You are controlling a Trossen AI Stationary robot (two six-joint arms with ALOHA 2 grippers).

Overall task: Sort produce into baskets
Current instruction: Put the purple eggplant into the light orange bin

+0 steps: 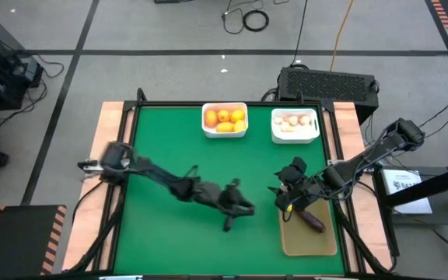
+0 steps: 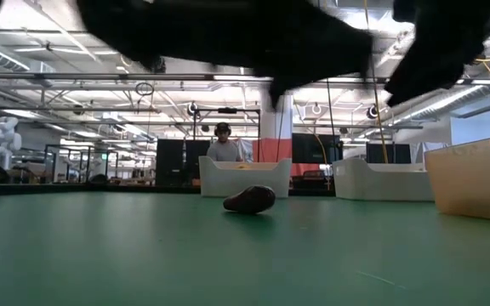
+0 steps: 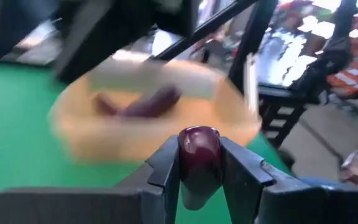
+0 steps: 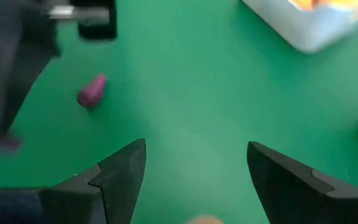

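**Left gripper holds purple piece mid-mat; right gripper wide by tray**

Left arm reaches from the mat's left edge to the centre. Left gripper [image 1: 236, 211] sits over bare green mat [image 1: 169, 148], well short of the tray. In the left wrist view its fingers [image 3: 166, 171] are clamped on a dark purple piece [image 3: 197, 152]; the piece stands betw. the two pads, rounded tip poking out past them, lower part cut off by the gripper body. From above the held piece can't be made out, arm covers it.

Another small purple piece [image 4: 92, 91] lies loose on the mat, apart from both grippers; low view shows it as a dark lump [image 2: 249, 200] resting flat.

Back row: bin w/ orange fruits [image 1: 225, 120] left, bin w/ white bulbs [image 1: 295, 126] right, side by side, not touching.

Right gripper [image 1: 286, 194] is at the tray's far-left corner. Its fingers [image 4: 120, 171] are spread wide w/ nothing betw. them, only mat. An orange blur at the frame edge there is too cut off to tell.

Tan tray [image 1: 317, 241] at front right holds one long purple piece [image 1: 312, 221]. Left wrist view of the tray is blurred; low view's top is blocked by dark arm shapes
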